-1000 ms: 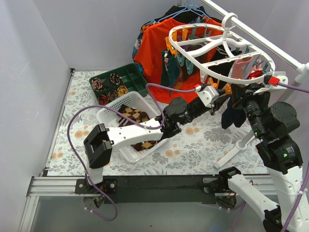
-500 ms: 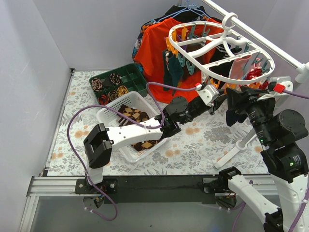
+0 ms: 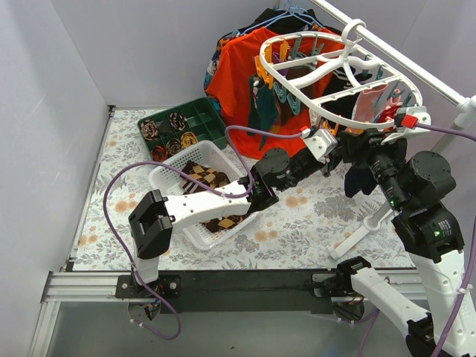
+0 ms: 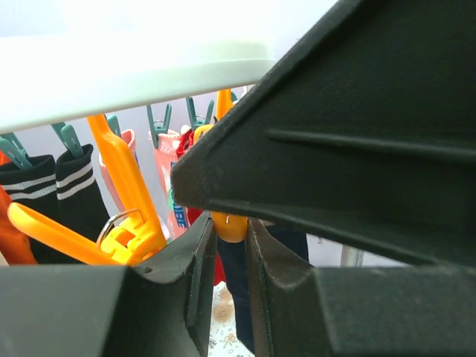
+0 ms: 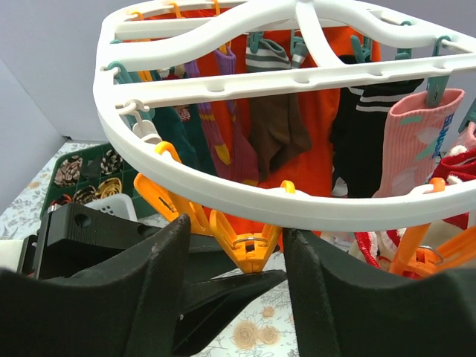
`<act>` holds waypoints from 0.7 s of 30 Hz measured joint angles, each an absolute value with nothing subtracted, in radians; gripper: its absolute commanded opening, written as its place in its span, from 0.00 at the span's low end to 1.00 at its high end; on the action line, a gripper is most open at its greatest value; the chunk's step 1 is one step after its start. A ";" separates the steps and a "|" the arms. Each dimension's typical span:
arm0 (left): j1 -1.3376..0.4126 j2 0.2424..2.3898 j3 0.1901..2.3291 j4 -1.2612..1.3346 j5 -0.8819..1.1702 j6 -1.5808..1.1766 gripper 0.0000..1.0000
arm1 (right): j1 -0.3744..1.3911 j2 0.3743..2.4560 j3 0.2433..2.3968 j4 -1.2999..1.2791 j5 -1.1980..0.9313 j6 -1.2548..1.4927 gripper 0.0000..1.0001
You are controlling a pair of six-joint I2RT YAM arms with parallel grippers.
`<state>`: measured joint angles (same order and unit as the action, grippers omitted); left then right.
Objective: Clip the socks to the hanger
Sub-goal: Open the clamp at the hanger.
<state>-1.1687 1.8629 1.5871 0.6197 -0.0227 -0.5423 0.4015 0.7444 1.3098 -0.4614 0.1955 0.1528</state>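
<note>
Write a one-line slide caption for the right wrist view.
Right gripper open below the white hanger rim, framing an orange clip, with socks hanging behind.

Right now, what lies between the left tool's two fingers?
An orange clip of the hanger, pinched by the left tool; the left wrist view shows it.
</note>
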 measured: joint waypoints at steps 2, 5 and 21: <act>-1.169 1.863 1.587 0.620 -0.020 -0.545 0.00 | 0.402 0.747 1.310 -0.461 0.196 0.154 0.49; -1.168 1.863 1.587 0.617 -0.019 -0.549 0.00 | 0.402 0.748 1.310 -0.461 0.203 0.153 0.40; -1.167 1.823 1.514 0.596 -0.019 -0.572 0.54 | 0.402 0.742 1.297 -0.433 0.222 0.151 0.04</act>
